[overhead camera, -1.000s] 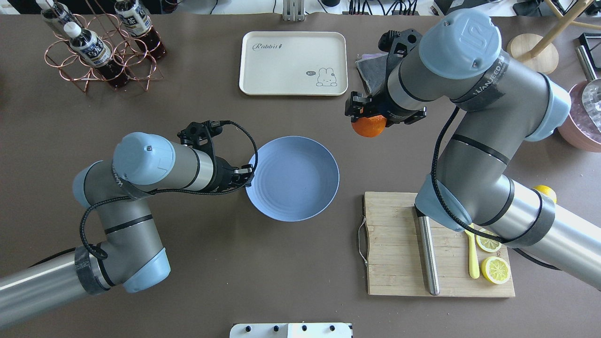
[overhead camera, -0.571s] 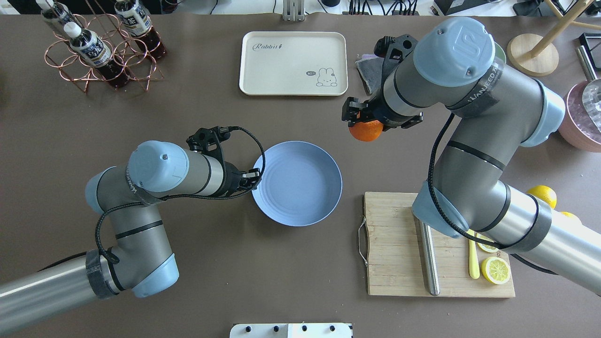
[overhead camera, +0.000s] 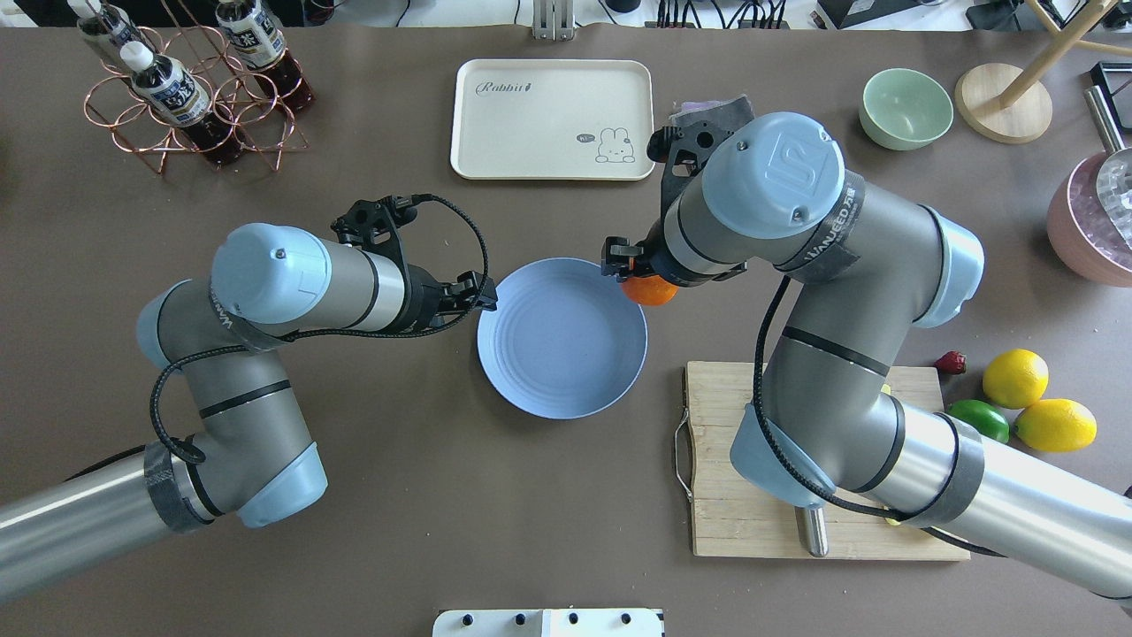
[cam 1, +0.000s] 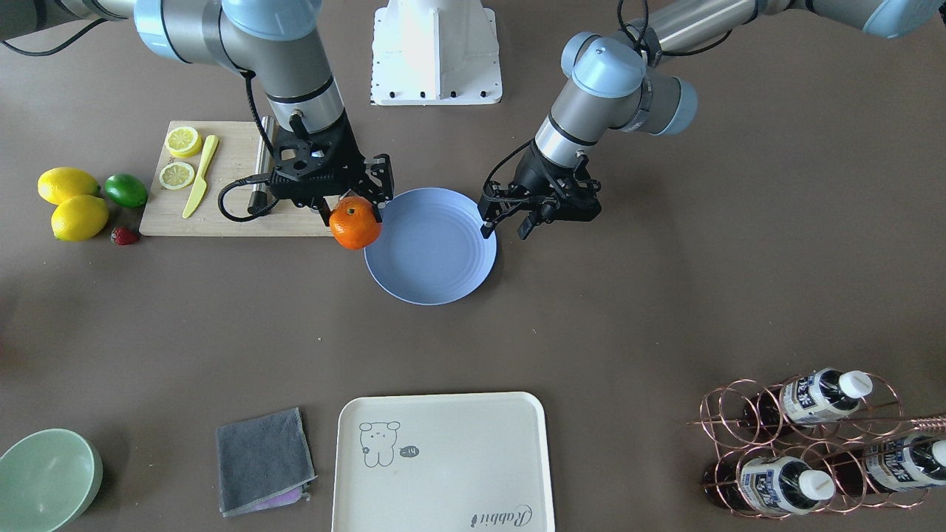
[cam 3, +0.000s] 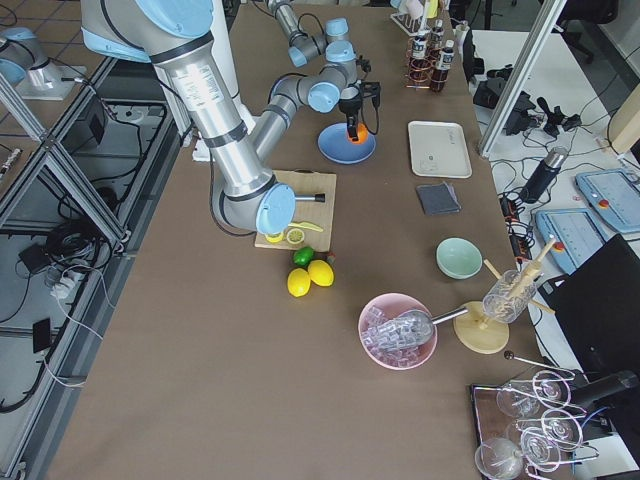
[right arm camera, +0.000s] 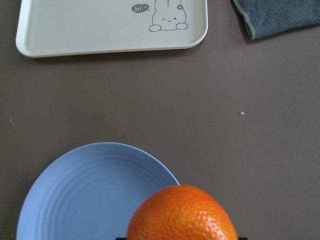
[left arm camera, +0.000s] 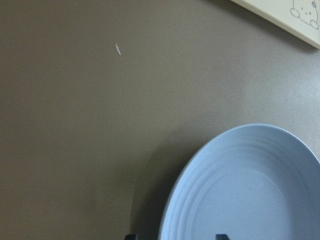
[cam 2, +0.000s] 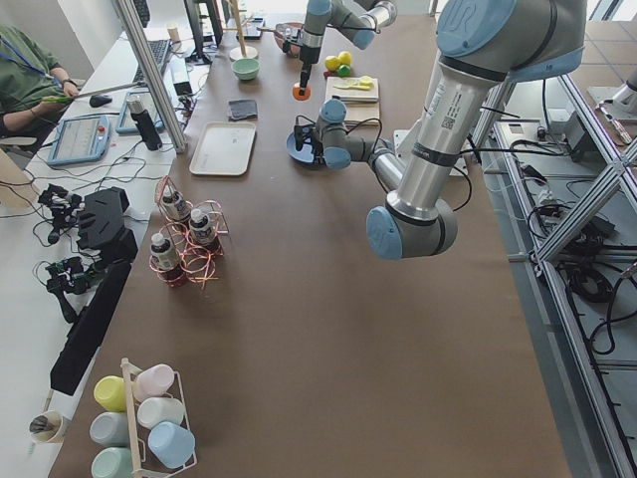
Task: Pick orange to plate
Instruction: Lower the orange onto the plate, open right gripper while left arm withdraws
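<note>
The orange is held in the air just at the edge of the plate, clamped in the right gripper. It should go over the plate's centre, then low before release (it rolls easily). The left gripper stands spread and empty at the opposite rim.

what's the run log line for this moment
right tool: shut on small round orange fruit at edge of round blue plate | left tool: open at opposite plate edge
</note>
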### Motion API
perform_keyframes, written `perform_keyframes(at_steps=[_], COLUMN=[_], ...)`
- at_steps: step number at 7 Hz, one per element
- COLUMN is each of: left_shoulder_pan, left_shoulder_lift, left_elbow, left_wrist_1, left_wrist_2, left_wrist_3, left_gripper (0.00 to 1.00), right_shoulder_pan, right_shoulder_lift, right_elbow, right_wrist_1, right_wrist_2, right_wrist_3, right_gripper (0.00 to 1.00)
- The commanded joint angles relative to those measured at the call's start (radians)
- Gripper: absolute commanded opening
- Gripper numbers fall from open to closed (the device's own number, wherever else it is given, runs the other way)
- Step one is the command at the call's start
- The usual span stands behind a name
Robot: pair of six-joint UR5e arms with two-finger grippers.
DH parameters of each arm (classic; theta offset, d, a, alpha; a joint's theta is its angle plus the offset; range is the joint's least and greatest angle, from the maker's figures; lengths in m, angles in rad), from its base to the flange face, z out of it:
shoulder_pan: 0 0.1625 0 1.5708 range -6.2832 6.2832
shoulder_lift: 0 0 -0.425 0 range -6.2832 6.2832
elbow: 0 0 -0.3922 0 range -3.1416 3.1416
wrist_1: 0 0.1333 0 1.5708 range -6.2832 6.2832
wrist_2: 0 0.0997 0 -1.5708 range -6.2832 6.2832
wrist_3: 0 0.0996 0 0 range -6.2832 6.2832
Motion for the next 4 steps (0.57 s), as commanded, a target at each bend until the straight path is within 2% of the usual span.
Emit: perform_keyframes(at_steps=[1, 2, 3, 4], left_shoulder_pan=[-0.096, -0.162, -0.202, -0.222], left_shoulder_lift=[0.050, 0.070, 0.104, 0.160], left_elbow=[-0.047, -0.058, -0.075, -0.099], left_wrist_1=[0.000, 0.000, -0.002, -0.003], left_wrist_2=[-0.112, -0.191, -0.240, -0.248], left_wrist_3=[0.004, 0.006, 0.059, 0.123], left_gripper=[0.98, 0.98, 0.98, 0.98], right_shoulder_pan=[-0.068, -0.092, -0.117, -0.140], right_shoulder_lift=[0.099, 0.151, 0.152, 0.150], right_elbow=[-0.120, -0.201, -0.244, -0.309], right_wrist_1=[0.006, 0.009, 0.073, 0.153], right_wrist_2=[-0.060, -0.091, -0.126, -0.138], right_wrist_3=[0.045, 0.056, 0.056, 0.066], right_gripper=[0.00, 0.00, 0.00, 0.00])
